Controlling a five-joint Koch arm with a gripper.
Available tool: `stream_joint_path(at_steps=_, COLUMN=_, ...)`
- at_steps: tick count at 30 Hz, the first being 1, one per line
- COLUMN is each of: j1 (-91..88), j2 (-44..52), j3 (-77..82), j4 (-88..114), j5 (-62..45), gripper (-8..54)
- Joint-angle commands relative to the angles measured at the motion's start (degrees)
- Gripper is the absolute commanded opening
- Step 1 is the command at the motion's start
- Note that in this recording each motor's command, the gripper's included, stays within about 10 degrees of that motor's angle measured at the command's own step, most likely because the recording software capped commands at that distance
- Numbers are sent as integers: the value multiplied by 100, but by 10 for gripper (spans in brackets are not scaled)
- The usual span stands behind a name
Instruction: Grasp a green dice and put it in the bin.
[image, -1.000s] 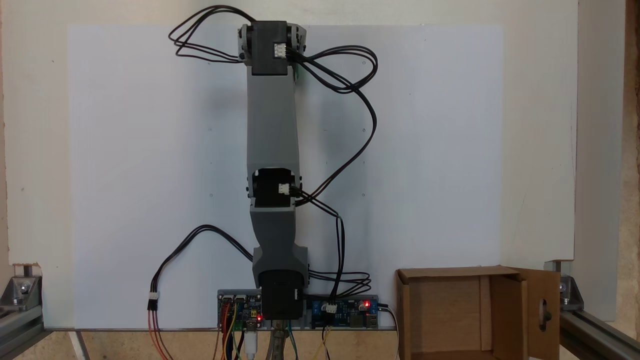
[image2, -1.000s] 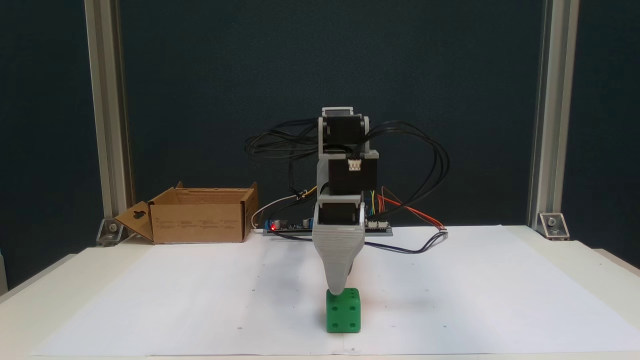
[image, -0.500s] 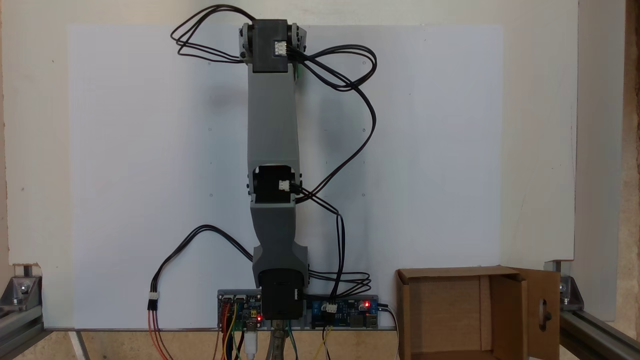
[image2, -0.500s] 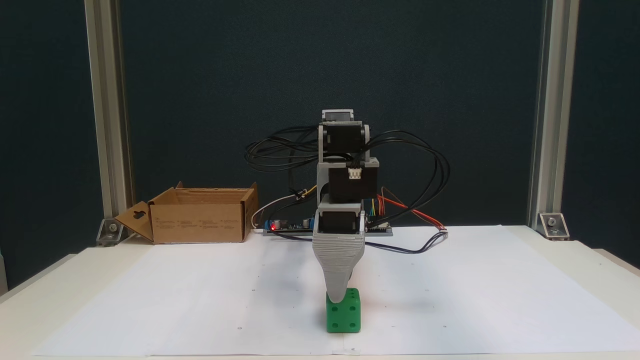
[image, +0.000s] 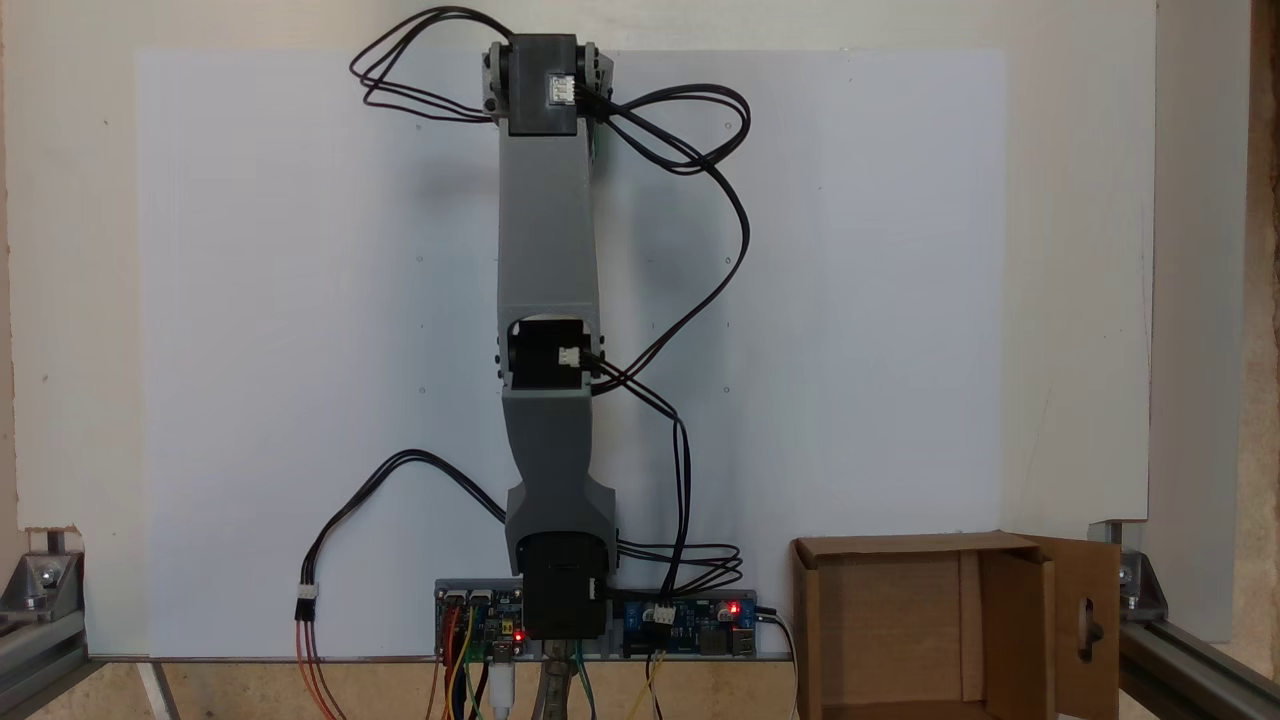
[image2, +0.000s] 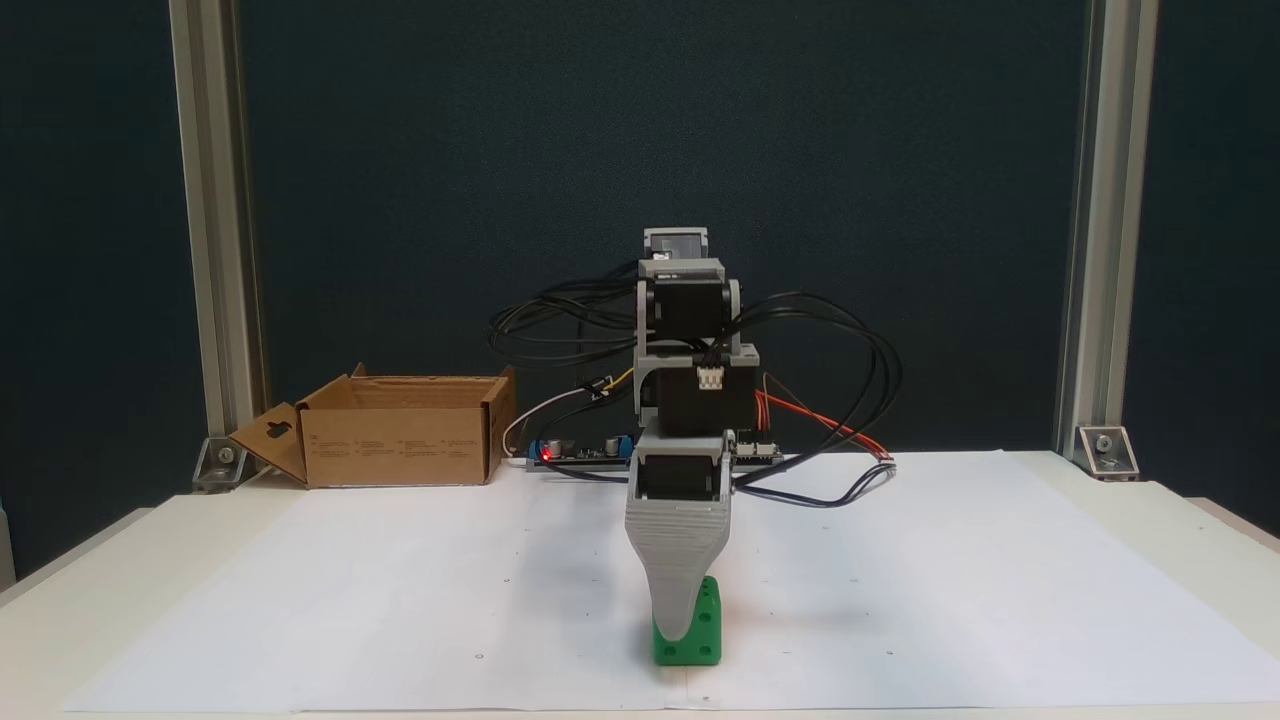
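The green dice (image2: 706, 628) sits on the white paper near the table's front edge. My gripper (image2: 678, 628) points straight down at it, and its grey front finger (image2: 678, 560) covers the dice's left half almost to the paper. The other jaw is hidden behind this finger, so the gap cannot be seen. From above, the arm (image: 545, 250) stretches straight away from its base, and its wrist motor covers the gripper. The bin, an open brown cardboard box (image2: 390, 445), stands beside the arm's base, with its keyhole flap folded out (image: 1085, 630).
Circuit boards with red lights (image: 690, 618) lie at the arm's base, and black cables (image2: 850, 350) loop out on both sides. Aluminium posts (image2: 215, 250) stand at the table's back corners. White paper (image: 300, 300) covers the work area.
The gripper has come down over the dice; the front finger now covers more of it. The arm has lowered. The dice and bin have not moved.
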Motion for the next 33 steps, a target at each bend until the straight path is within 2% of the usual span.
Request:
stream_joint_path(at_steps=1, j1=-62, j2=97, j3=-281, j4=-26, j5=193, gripper=431)
stream_joint_path(at_steps=33, j1=-114, j2=-229, j3=-255, j4=-141, j5=149, gripper=422)
